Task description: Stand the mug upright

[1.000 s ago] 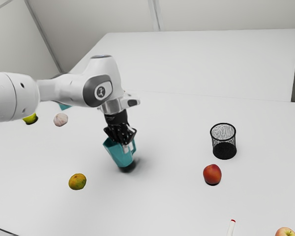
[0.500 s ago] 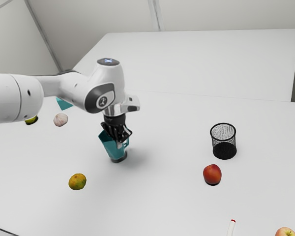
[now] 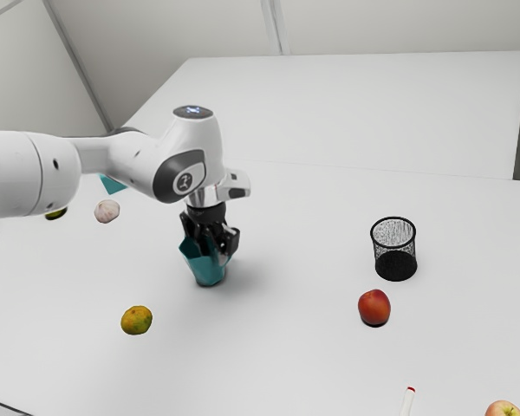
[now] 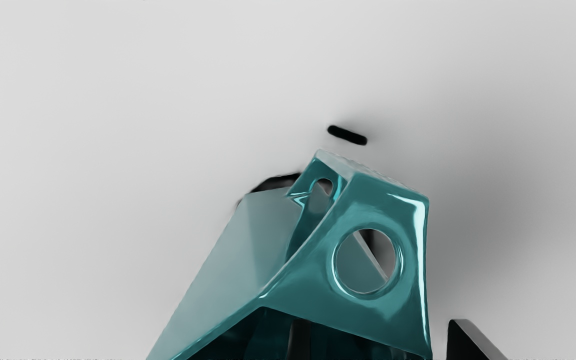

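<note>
1. The white table [image 3: 286, 364] lies beneath everything.
2. The white arm [image 3: 35, 173] comes in from the exterior view's left, its hand pointing down over the mug [image 3: 209, 272].
3. The black gripper [image 3: 217, 253] is spread: one finger [image 4: 299, 342] reaches inside the mug's mouth, the other finger [image 4: 465, 345] stands outside on the handle's side, with a gap between it and the teal surface.
4. The teal mug is directly under the hand, mouth up and base down, upright or close to it. I cannot tell whether its base sits fully flat.
5. The black mesh holder [image 3: 393, 247] stands upright, well apart from the mug, toward the exterior view's right.
6. The red fruit [image 3: 374, 307] rests near the holder, on the side closer to the camera.
7. The apple [image 3: 504, 409] is cut off by the exterior view's bottom edge.
8. The orange-green fruit [image 3: 137, 320] lies on the camera side of the mug, toward the exterior view's left.
9. The garlic bulb [image 3: 107, 211] lies near the arm; beyond it is a partly hidden teal object [image 3: 112, 185].
10. The yellow-and-dark object [image 3: 55, 214] peeks out beside the arm.
11. The slim white stick with a red tip [image 3: 407, 402] lies near the apple.
</note>
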`<state>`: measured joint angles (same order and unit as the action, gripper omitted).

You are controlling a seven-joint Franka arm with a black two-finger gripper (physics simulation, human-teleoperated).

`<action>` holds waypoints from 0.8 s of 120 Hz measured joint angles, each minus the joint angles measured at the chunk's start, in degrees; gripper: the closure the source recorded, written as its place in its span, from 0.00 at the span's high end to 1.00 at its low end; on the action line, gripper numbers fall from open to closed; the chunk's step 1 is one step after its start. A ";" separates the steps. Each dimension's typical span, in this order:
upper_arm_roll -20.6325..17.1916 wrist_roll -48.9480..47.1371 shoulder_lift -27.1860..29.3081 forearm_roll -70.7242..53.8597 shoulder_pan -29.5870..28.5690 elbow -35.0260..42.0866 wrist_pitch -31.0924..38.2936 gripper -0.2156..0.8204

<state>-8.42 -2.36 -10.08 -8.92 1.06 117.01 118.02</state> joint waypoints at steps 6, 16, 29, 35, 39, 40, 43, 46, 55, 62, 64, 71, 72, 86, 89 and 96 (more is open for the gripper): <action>-0.01 0.06 0.56 0.13 -0.03 0.00 -0.13 0.51; -0.01 0.24 1.94 0.25 -0.02 -0.07 -0.28 0.60; -0.01 0.41 3.91 0.39 -0.02 -0.29 -0.34 0.68; -0.01 0.47 4.98 0.40 -0.01 -0.47 -0.34 0.70; -0.01 0.52 5.66 0.39 0.08 -0.66 -0.29 0.72; -0.01 0.53 5.81 0.38 0.11 -0.71 -0.27 0.72; 0.02 0.57 6.27 0.34 0.22 -0.84 -0.24 0.73; 0.04 0.61 6.65 0.29 0.31 -0.94 -0.21 0.73; 0.06 0.72 7.62 0.19 0.47 -1.90 -0.17 0.75; 0.09 0.79 8.23 0.16 0.54 -3.05 -0.27 0.76; 0.10 0.80 8.41 0.18 0.54 -3.30 -0.30 0.76; 0.09 0.82 8.94 0.20 0.53 -4.45 -0.41 0.77; 0.09 0.82 9.00 0.21 0.52 -4.61 -0.42 0.77; 0.09 0.86 9.35 0.27 0.52 -8.12 -1.78 0.78; 0.08 0.86 9.38 0.28 0.52 -8.95 -2.29 0.78; 0.08 0.88 9.42 0.21 0.52 -10.71 -3.65 0.78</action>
<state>-8.35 -1.48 -0.66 -8.71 1.58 106.30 114.37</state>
